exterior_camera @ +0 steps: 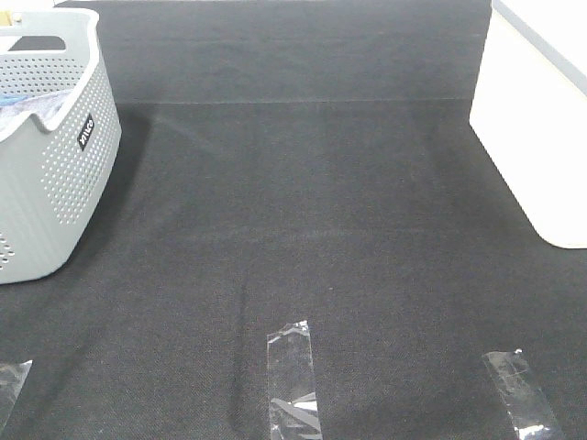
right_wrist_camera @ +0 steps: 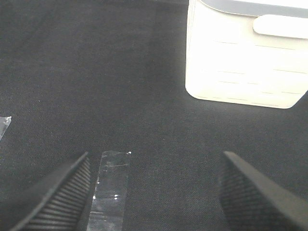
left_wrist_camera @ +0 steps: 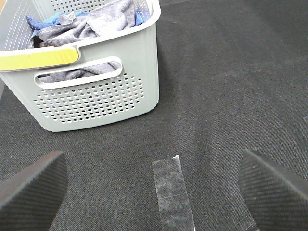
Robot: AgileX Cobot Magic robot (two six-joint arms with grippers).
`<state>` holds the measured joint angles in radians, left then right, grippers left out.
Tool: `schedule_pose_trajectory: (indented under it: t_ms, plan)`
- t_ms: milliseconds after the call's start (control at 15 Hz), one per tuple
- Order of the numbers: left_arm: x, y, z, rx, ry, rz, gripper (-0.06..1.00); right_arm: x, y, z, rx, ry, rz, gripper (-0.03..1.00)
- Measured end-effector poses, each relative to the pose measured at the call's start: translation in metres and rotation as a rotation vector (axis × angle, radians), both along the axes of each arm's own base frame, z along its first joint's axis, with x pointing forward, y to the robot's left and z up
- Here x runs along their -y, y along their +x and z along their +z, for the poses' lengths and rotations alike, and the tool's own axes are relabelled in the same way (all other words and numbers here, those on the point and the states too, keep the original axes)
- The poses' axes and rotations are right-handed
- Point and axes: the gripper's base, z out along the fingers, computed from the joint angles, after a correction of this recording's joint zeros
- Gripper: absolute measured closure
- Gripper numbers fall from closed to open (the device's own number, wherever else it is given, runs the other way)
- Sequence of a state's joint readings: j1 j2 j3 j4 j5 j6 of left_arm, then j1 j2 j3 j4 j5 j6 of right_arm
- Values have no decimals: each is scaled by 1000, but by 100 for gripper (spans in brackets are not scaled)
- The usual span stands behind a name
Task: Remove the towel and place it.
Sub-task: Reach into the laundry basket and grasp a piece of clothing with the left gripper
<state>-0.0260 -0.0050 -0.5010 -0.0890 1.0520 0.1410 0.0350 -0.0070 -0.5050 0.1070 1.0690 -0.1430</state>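
The slate-grey towel (left_wrist_camera: 91,26) lies crumpled inside the grey perforated basket (left_wrist_camera: 96,96), next to a bright blue cloth (left_wrist_camera: 53,20). In the exterior high view the basket (exterior_camera: 55,174) stands at the far left and only a sliver of cloth shows over its rim. My left gripper (left_wrist_camera: 154,192) is open and empty, hovering over the black mat in front of the basket. My right gripper (right_wrist_camera: 154,192) is open and empty over the mat, short of the white bin (right_wrist_camera: 248,53). Neither gripper shows in the exterior high view.
A white bin (exterior_camera: 537,119) stands at the right edge. Clear tape strips (exterior_camera: 293,380) (exterior_camera: 518,390) (exterior_camera: 11,385) are stuck on the black mat near the front edge. A yellow strip (left_wrist_camera: 38,57) sits on the basket's near rim.
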Motion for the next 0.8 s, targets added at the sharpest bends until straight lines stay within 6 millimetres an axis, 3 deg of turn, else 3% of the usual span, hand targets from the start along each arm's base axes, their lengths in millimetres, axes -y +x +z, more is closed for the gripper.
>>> schedule_pose_trajectory:
  t_ms: [800]
  plan:
    - [0,0,0,0,0,0,3,0,0,0,0,0,0,27]
